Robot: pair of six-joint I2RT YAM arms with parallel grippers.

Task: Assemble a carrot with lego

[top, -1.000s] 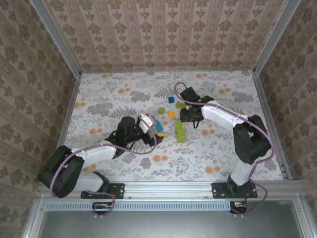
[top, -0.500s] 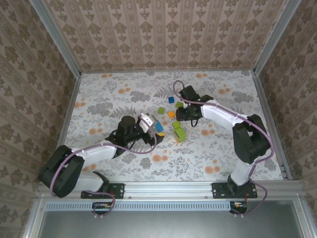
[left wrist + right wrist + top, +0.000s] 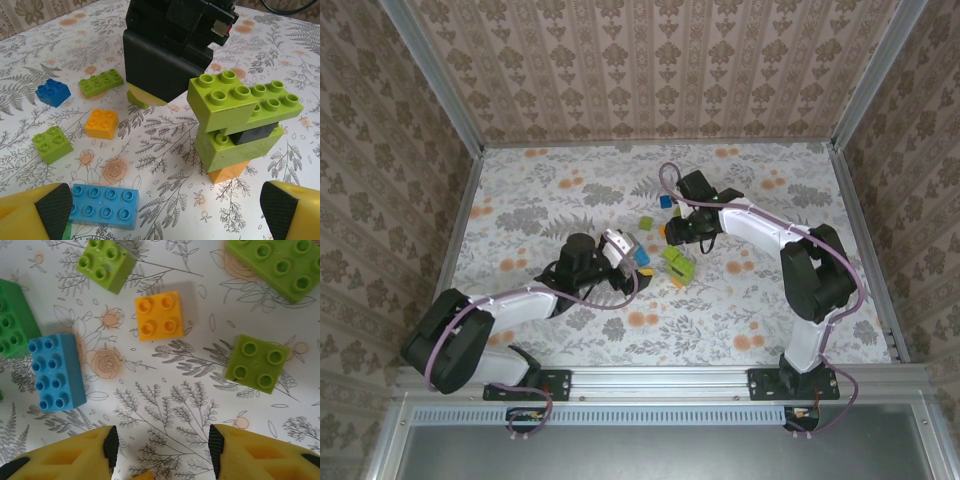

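Left end effector (image 3: 165,210) is held wide open, gripping nothing; right end effector (image 3: 162,450) is parted above loose lego (image 3: 159,315), also empty. Carrot (image 3: 240,125) is stood upright mid-tabletop (image 3: 165,165), long axis vertical, orange tip down, lime bricks widening upward.

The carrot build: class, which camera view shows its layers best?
The left wrist view: the carrot build stands close and side-on, showing lime-green bricks, a black brick and an orange base. The top external view shows it as a small green patch from above.
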